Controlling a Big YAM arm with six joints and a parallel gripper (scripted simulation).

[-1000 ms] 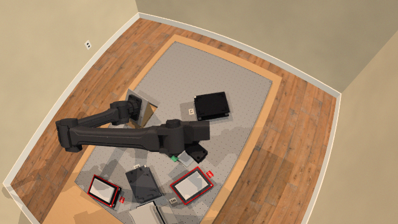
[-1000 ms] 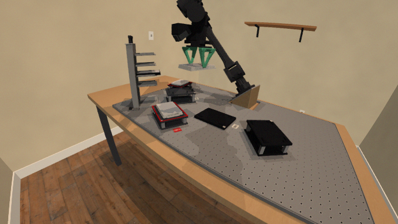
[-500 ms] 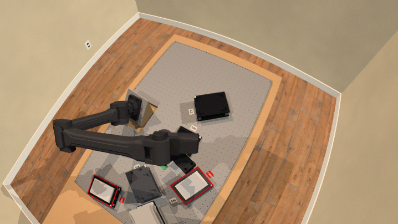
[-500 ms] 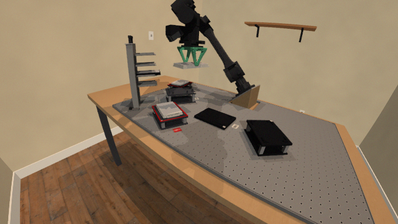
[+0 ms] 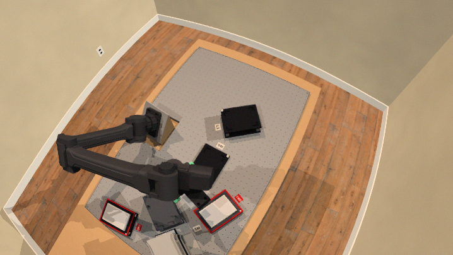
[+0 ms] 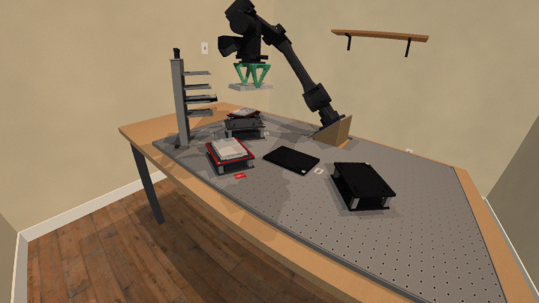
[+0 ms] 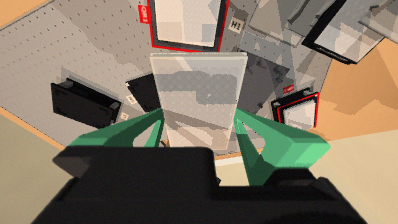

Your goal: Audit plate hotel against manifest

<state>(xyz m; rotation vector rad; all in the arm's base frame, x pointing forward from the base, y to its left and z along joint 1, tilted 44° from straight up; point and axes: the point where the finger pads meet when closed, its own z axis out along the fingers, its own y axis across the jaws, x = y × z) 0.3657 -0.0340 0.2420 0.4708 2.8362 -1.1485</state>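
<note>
My gripper (image 6: pixel 251 79) hangs high above the deck, between the plate hotel H1 (image 6: pixel 187 100) and the arm's base. Its green fingers are shut on the long sides of a pale grey plate (image 6: pixel 250 86), which it holds level in the air. In the wrist view the plate (image 7: pixel 199 97) runs away from me between the fingers, and I see no label on it. The hotel's four shelves point towards the gripper; what stands on them is too small to tell. In the overhead view my forearm hides the gripper and the plate.
Two red-rimmed quarantine nests (image 6: pixel 230 151) (image 6: pixel 244 112) each hold a pale plate. A flat black nest (image 6: pixel 290 159) and a raised black nest (image 6: pixel 362 184) lie to the right. The arm's wedge base (image 6: pixel 334 131) stands at the deck's far edge.
</note>
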